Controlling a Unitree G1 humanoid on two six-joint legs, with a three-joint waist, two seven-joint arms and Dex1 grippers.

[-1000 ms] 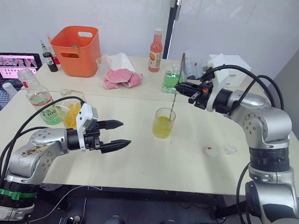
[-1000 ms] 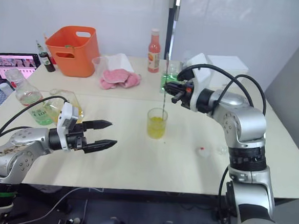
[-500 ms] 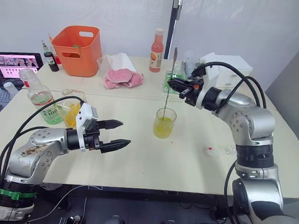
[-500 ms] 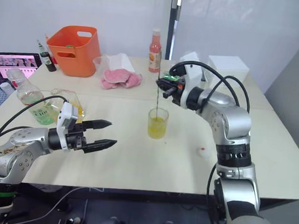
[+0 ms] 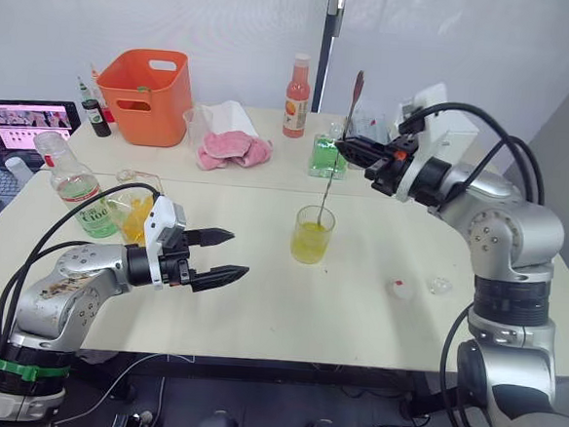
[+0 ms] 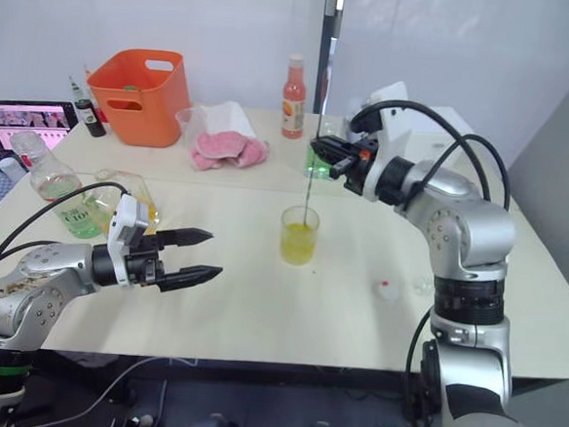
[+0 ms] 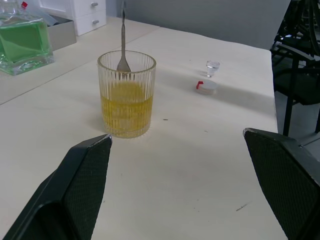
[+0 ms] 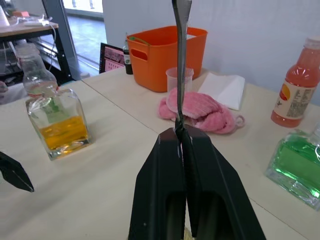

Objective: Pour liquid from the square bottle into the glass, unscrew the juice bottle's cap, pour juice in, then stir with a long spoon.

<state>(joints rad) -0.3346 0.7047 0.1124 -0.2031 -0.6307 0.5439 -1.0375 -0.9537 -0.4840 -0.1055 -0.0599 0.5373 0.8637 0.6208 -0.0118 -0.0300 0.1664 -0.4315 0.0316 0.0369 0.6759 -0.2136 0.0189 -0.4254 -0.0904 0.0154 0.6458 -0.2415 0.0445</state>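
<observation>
My right pincer (image 5: pixel 352 150) is clamped on the thin long silver bar spoon (image 5: pixel 332 174), its forked end standing in the ribbed clear glass tumbler (image 5: pixel 312 234) of orange-yellow liquid at mid-counter. Risk: the grip sits mid-handle and the spoon leans, so a wide stir could lever the rim and tip the glass. My left pincer (image 5: pixel 222 258) hangs wide open, well apart, offering no brace.

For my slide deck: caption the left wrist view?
Long spoon standing in the glass of yellow liquid.
</observation>
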